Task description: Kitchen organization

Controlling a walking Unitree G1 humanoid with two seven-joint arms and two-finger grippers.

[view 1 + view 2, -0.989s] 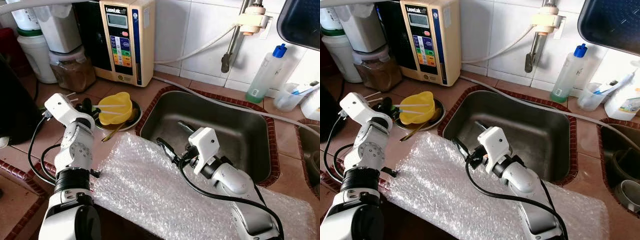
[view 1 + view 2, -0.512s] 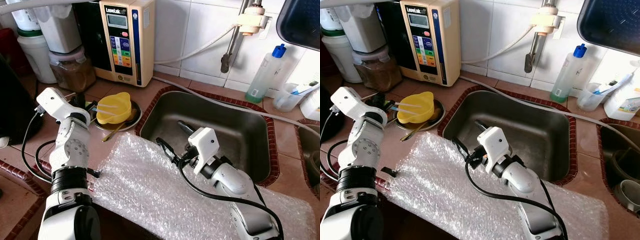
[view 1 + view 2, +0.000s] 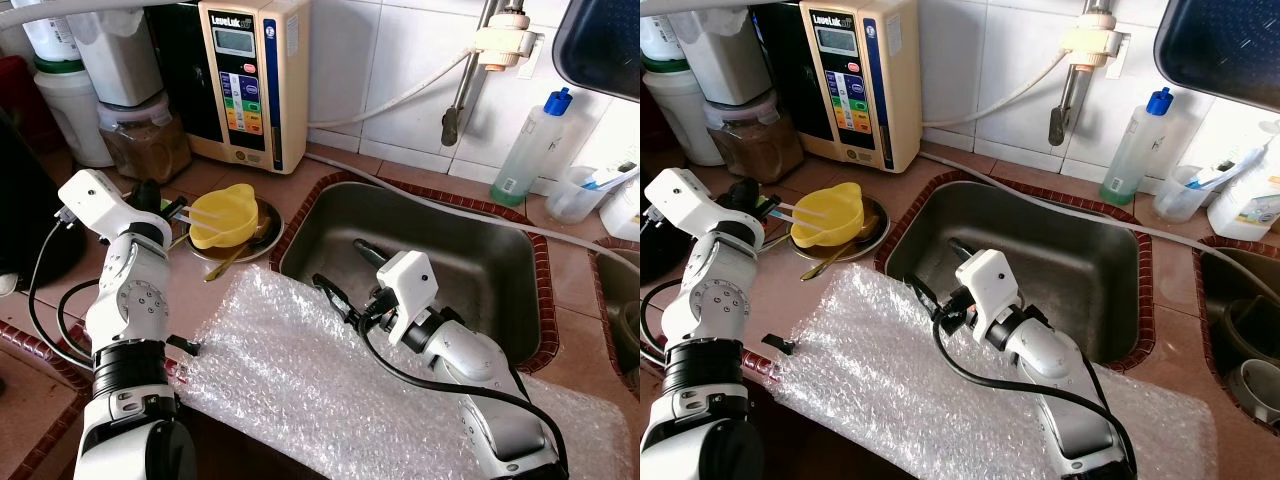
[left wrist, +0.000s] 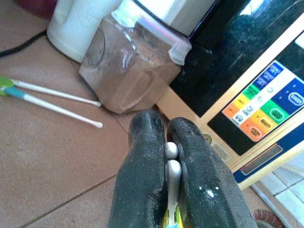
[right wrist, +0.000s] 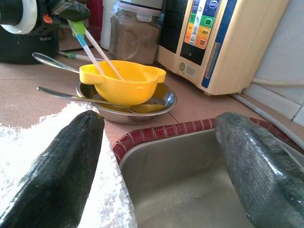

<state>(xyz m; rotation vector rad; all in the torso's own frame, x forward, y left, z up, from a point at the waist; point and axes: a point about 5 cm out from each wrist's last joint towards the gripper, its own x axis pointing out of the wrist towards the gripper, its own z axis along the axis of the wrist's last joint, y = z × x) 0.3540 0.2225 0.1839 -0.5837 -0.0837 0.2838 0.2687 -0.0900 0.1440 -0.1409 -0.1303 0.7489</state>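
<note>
Two white chopsticks (image 3: 205, 213) are clenched in the left gripper (image 3: 170, 210), tips over the yellow bowl (image 3: 225, 216) left of the sink (image 3: 480, 265); lift straight, avoid tipping it, while the right gripper (image 3: 335, 297) waits spread wide.

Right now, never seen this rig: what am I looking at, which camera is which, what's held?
It is a humanoid robot at a kitchen counter. The two wide pictures come from its head camera; the two close ones look along each wrist's black fingers.

The left gripper is shut on a pair of white sticks that reach across a yellow bowl sitting in a metal dish.

The right gripper is open and holds nothing, hovering at the sink edge over a bubble wrap sheet.

Behind stand a beige water machine and a brown-filled jar.
</note>
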